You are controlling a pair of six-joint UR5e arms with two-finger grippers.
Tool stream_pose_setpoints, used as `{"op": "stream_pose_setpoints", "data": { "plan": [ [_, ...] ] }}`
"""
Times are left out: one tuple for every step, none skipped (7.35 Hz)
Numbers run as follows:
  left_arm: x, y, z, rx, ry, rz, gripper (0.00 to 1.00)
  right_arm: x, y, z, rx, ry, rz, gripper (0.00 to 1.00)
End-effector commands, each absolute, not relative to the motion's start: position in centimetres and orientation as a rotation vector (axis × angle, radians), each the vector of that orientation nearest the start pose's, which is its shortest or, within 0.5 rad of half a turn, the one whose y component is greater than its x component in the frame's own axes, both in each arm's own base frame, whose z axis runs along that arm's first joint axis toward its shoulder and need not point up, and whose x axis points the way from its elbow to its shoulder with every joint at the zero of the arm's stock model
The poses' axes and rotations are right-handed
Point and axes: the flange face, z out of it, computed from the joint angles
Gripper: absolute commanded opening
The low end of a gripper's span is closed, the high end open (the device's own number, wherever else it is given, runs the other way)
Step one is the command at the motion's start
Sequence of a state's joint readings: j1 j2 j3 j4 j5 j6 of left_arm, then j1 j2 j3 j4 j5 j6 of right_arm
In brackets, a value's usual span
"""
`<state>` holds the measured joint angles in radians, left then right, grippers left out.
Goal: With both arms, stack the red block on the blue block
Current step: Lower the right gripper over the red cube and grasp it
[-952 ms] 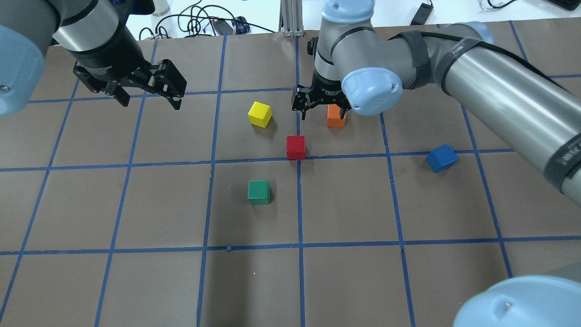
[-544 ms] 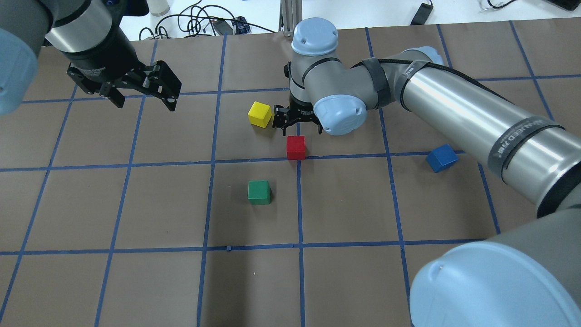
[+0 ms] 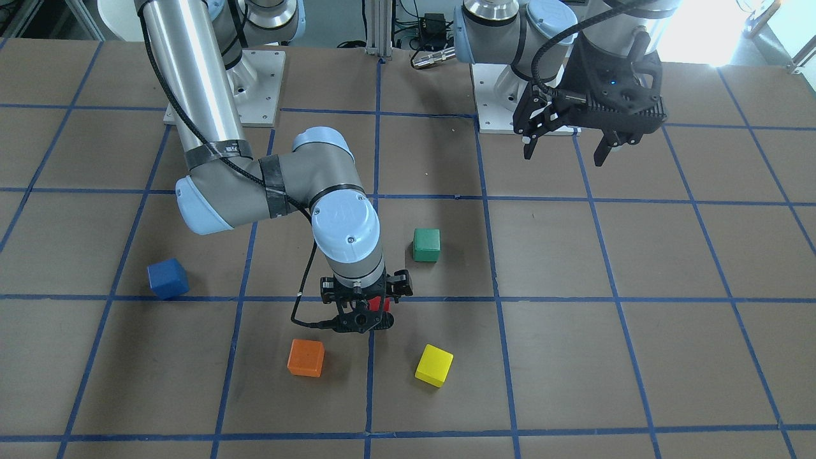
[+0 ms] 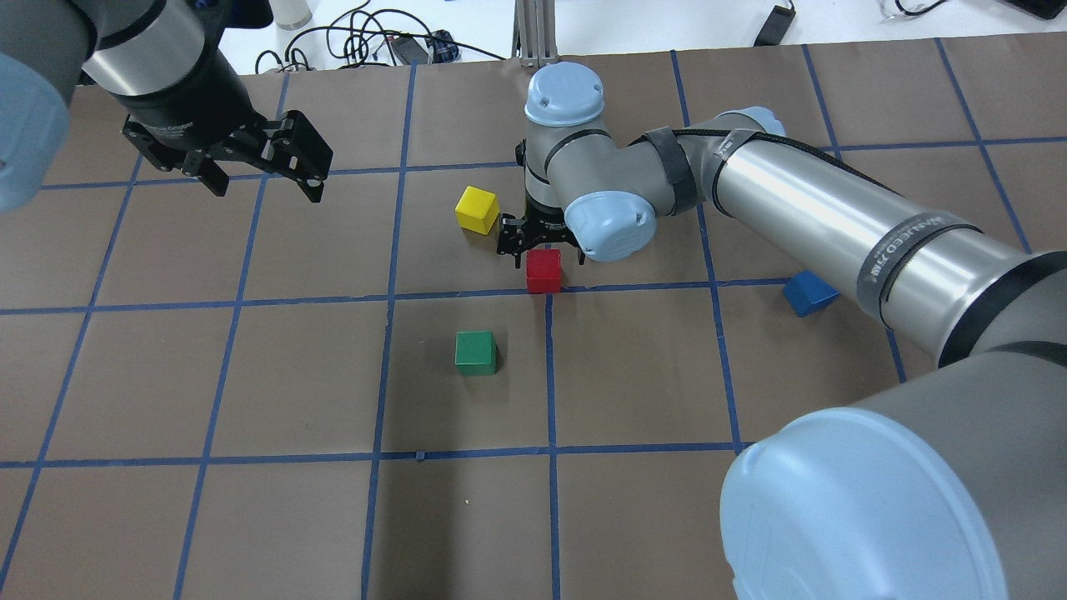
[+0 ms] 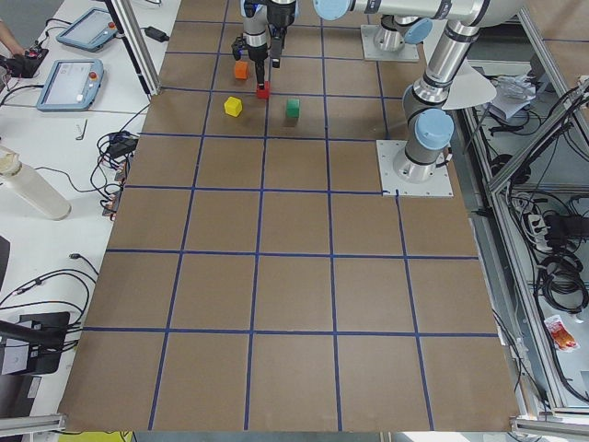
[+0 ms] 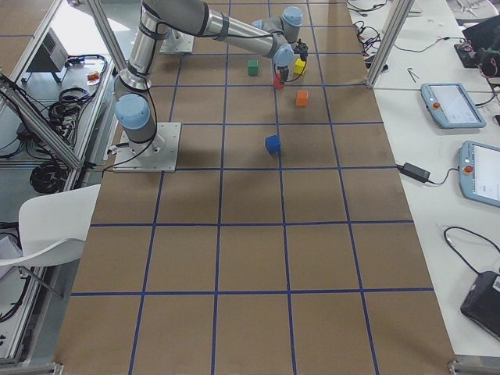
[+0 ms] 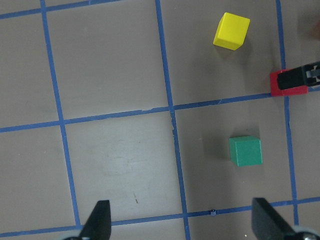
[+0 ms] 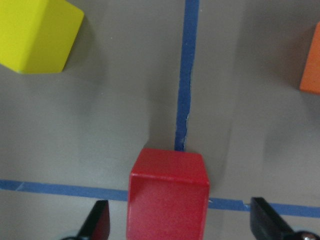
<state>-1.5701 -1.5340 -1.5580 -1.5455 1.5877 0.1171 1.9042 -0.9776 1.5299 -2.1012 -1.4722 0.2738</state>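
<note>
The red block (image 4: 543,271) sits on the brown table at a blue tape crossing. My right gripper (image 4: 540,242) is open right over it. In the right wrist view the red block (image 8: 167,195) lies between the two fingertips (image 8: 97,222), with gaps on both sides. In the front view only a bit of the red block (image 3: 381,304) shows under the right gripper (image 3: 363,309). The blue block (image 4: 807,293) lies far to the right, partly behind the right arm, and shows whole in the front view (image 3: 167,278). My left gripper (image 4: 265,185) hangs open and empty at the far left.
A yellow block (image 4: 477,209) lies close beside the right gripper. A green block (image 4: 475,352) lies nearer the robot. An orange block (image 3: 305,357) lies beyond the red one, hidden by the arm in the overhead view. Blue tape lines grid the table (image 4: 250,517).
My right gripper has moved left and toward the robot, from beside the orange block to over the red block, staying open. The left gripper shifted slightly left, then held still.
</note>
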Motion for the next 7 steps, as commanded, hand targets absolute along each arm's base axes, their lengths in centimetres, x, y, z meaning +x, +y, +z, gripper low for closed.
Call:
{"op": "stream_pose_setpoints", "data": {
  "plan": [
    [-13.1,-48.4,51.8,0.178,3.112,-0.125,1.0,35.4,-58.6,19.8,-0.064,3.055,0.076,0.99],
    [-13.1,-48.3,52.0,0.169,3.112,-0.123,1.0,35.5,-58.5,19.7,-0.064,3.052,0.08,0.47],
    [-13.0,-48.5,52.0,0.166,3.114,-0.12,1.0,35.4,-58.6,19.7,-0.059,3.055,0.079,0.14],
    [-13.0,-48.6,52.0,0.166,3.114,-0.12,1.0,35.4,-58.6,19.8,-0.061,3.055,0.081,0.0],
    [-13.0,-48.6,52.0,0.166,3.113,-0.125,1.0,35.3,-58.6,20.4,-0.062,3.065,0.081,0.0],
    [-13.0,-48.9,51.8,0.166,3.113,-0.123,1.0,35.1,-58.6,22.4,-0.058,3.062,0.047,0.0],
    [-12.9,-49.0,52.1,0.162,3.116,-0.133,1.0,34.4,-58.3,25.0,-0.047,3.057,0.043,0.0]
  ]
}}
